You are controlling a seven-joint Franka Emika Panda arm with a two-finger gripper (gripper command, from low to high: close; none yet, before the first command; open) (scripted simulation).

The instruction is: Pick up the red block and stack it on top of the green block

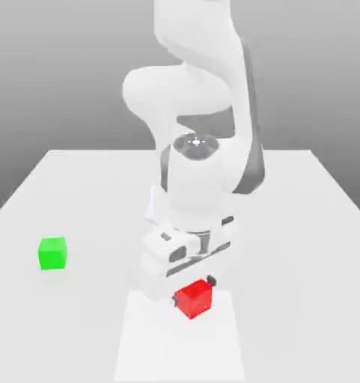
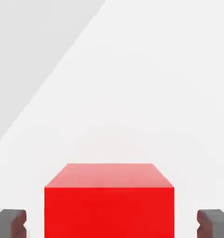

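Item: red block (image 2: pixel 109 202). You find it on the bench (image 1: pixel 302 247) under the arm, between the jaws (image 1: pixel 192 291). In the hand view a gap shows on each side between fingertips (image 2: pixel 10 222) and block, so the jaws stand part open astride it, gripping nothing yet; likely set to close squarely on opposite faces.

Item: green block (image 1: pixel 52 253). It sits well apart toward the exterior view's left, awaiting the stack.
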